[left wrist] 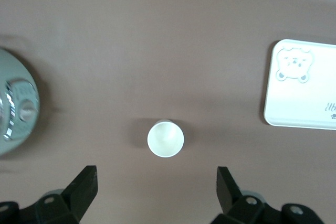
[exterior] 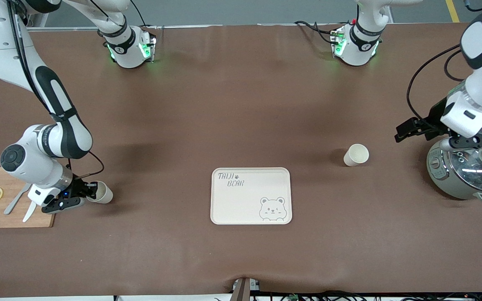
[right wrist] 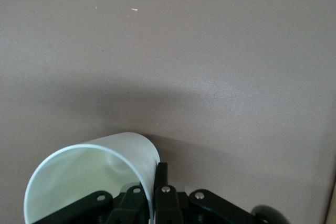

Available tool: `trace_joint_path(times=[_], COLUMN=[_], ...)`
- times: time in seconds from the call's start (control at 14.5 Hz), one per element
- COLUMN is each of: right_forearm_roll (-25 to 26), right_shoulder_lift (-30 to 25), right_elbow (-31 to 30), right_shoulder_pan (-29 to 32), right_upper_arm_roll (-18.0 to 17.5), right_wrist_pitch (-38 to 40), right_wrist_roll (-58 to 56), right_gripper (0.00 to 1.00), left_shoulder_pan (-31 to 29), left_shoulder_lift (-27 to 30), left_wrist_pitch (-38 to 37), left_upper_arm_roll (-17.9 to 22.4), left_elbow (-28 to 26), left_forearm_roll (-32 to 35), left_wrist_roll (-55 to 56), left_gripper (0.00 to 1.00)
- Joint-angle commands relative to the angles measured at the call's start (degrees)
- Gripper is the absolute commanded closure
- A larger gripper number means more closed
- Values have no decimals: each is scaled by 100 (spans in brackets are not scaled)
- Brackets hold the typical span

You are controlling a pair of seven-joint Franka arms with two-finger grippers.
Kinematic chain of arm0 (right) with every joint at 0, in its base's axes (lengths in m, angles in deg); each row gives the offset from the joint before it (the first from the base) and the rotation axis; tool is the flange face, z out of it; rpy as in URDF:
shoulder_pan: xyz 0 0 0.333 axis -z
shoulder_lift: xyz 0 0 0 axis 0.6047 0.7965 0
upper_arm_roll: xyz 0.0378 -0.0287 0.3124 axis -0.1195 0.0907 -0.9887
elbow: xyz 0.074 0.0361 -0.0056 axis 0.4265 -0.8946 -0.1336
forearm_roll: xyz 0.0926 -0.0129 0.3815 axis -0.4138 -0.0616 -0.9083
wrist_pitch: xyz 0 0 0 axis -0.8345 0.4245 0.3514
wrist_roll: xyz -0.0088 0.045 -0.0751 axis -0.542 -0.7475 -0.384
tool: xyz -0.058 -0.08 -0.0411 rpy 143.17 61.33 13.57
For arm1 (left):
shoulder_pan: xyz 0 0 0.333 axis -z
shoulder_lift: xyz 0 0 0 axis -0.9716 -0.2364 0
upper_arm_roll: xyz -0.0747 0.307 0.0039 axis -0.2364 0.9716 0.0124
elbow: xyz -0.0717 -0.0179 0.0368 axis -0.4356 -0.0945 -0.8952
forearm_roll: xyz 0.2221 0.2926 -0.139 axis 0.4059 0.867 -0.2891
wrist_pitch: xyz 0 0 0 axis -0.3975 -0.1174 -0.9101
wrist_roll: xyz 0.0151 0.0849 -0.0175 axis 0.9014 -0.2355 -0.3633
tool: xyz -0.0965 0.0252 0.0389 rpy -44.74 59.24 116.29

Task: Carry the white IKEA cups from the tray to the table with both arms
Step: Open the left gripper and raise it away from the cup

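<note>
**Tray bare; one cup set down, one in the right arm's grip**

The cream rectangular tray with the line-drawn bear face (exterior: 251, 195) lies near the middle of the matte brown table (exterior: 241, 104), and nothing sits on it. Both cups are off it.

First small off-white tapered cup (exterior: 356, 155): upright on the table, toward the left arm's end, well apart from the tray, a little farther from the front camera than the tray. The left gripper (exterior: 408, 129) hangs above the table beside a grey-green lidded cooker pot (exterior: 469, 169), jaws spread wide, nothing between them. Left wrist view looks straight down into the cup's round mouth.

Second off-white cup (exterior: 100, 192): at the right arm's end, just beside a wooden cutting board with lemon slices (exterior: 13, 219). The right gripper (exterior: 88, 194) is pinched onto its rim wall, one finger inside and one outside. Cup looks upright; whether its base touches the table I cannot tell.

Handling, my guess: thin, light, rigid, smooth walls, easily tipped. A rim pinch suits it; release low and gently so it does not topple.
</note>
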Motion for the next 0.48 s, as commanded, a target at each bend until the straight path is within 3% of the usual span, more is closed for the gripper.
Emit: trace_joint_path(times=[0.0, 0.07, 0.21, 0.41], right_forearm_roll=[89, 80, 80, 89], right_shoulder_lift=[-29, -20, -29, -38], right_elbow=[-9, 0, 27, 228], right_shoulder_pan=[94, 94, 103, 103], right_upper_arm_roll=[-106, -106, -106, -106], right_wrist_pitch=[-54, -54, -54, 33], right_wrist_roll=[-34, -26, -34, -34], right_gripper=[38, 0, 0, 0], left_shoulder_pan=[108, 99, 73, 29], left_shoulder_lift=[-177, -264, -405, -388], left_wrist_pitch=[-544, -676, -949, -1038], left_upper_arm_roll=[-28, -116, -169, -205], left_elbow=[716, 918, 1270, 1377], left_forearm_roll=[310, 468, 601, 601], left_wrist_roll=[-190, -234, -357, -752], left_gripper=[0, 0, 0, 0])
